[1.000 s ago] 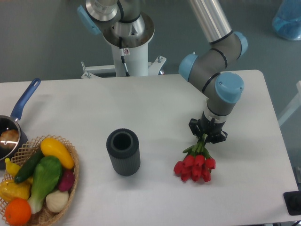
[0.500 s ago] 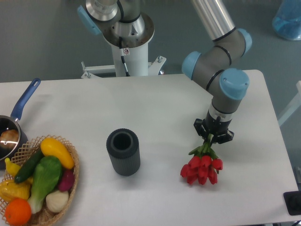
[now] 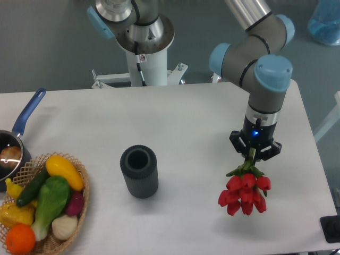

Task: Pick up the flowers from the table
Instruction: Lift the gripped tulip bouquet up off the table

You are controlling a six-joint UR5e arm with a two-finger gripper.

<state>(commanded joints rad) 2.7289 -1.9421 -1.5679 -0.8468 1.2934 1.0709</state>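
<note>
The flowers (image 3: pixel 244 192) are a bunch of red tulips hanging heads down from my gripper (image 3: pixel 254 153), at the right of the white table (image 3: pixel 175 122). The gripper points down and is shut on the green stems just above the leaves. The stems are mostly hidden between the fingers. The red heads hang clear above the tabletop, with their shadow on it below.
A dark grey ribbed cylinder vase (image 3: pixel 139 171) stands upright at the table's middle. A wicker basket (image 3: pixel 74 212) of colourful vegetables sits at the front left, with a blue-handled pan (image 3: pixel 18 133) behind it. The arm's base (image 3: pixel 142 42) is at the back.
The gripper has moved to the right and up with the tulips in it; the bunch has shifted right toward the table's right side.
</note>
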